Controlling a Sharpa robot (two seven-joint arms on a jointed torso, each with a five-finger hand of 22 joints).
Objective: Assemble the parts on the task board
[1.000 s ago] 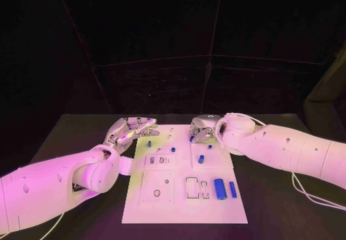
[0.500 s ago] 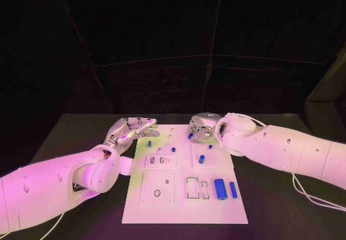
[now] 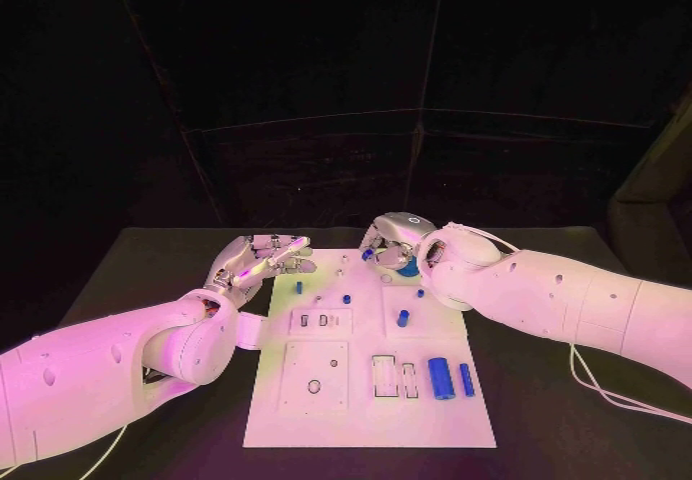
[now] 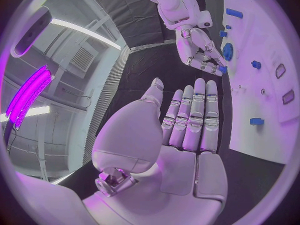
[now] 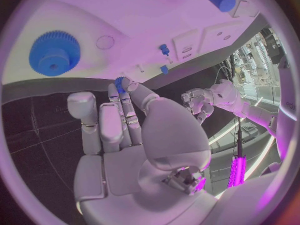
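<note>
The right robot hand (image 3: 387, 243) pinched a small blue part (image 5: 120, 82) above the task board's (image 3: 369, 415) far edge, with the blue gear (image 3: 408, 267) just nearer. The left robot hand (image 3: 260, 257) hovered released at the board's far-left corner.

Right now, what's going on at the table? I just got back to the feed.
The right hand is over the far edge of the white board, pinching a small blue piece between its fingers, near a blue gear. The left hand hovers open beside the board's far left corner, holding nothing. Other blue pieces lie or stand on the board.
</note>
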